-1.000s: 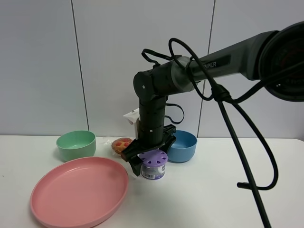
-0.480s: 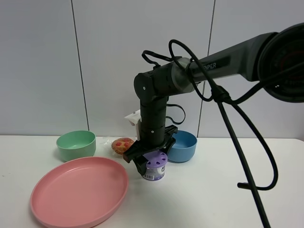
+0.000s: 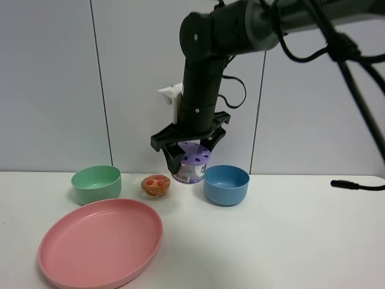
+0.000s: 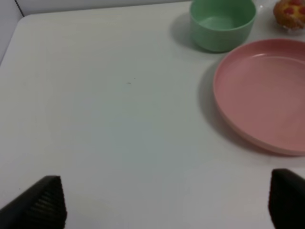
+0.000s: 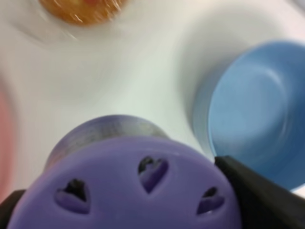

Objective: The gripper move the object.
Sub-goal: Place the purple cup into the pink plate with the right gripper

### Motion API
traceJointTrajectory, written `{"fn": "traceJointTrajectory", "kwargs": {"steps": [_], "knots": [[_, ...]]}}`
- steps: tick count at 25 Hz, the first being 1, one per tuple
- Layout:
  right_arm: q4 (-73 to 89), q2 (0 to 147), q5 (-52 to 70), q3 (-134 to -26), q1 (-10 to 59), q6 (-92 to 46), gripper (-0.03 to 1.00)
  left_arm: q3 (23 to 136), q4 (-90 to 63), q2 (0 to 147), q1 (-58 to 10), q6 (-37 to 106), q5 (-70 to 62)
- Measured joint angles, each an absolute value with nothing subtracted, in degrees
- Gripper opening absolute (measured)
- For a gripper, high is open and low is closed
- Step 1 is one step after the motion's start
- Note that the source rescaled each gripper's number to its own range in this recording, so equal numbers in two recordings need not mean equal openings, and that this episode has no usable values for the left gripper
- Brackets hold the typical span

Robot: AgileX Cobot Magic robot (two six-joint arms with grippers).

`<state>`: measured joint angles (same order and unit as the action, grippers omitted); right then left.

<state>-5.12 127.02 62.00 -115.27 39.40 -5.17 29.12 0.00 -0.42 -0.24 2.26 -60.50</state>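
Note:
The right gripper [image 3: 187,158], a black claw on the dark grey arm, is shut on the lilac-lidded jar [image 3: 194,162] and holds it in the air, above the gap between the muffin [image 3: 156,185] and the blue bowl [image 3: 225,184]. In the right wrist view the jar's lid [image 5: 128,191] with heart holes fills the foreground between the black fingers [image 5: 252,195], with the blue bowl [image 5: 255,129] and the blurred muffin [image 5: 83,7] below. The left gripper's fingertips [image 4: 43,202] stand wide apart over bare table, empty.
A green bowl [image 3: 96,183] stands at the back left and a large pink plate [image 3: 101,241] lies at the front left; both show in the left wrist view [image 4: 221,21] [image 4: 267,95]. A black cable end [image 3: 355,185] hangs at the right.
The right gripper has closed on the jar and lifted it off the table, up and slightly back. The arm has risen with it. Bowls, plate and muffin have not moved.

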Motion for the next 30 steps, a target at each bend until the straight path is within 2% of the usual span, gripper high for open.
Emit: {"fn": "traceJointTrajectory", "kwargs": {"steps": [6, 14, 30], "knots": [[-1.04, 125.63, 61.93, -116.73, 44.44, -13.59, 0.00, 29.12, 0.00, -0.42, -0.24, 2.26, -60.50], [-0.75, 128.89, 56.15, -117.26, 51.48, -23.07, 0.00, 29.12, 0.00, -0.42, -0.24, 2.26, -60.50], [-1.52, 139.13, 48.63, -117.27, 53.30, -30.08, 0.00, 29.12, 0.00, -0.42, -0.24, 2.26, -60.50]]}}
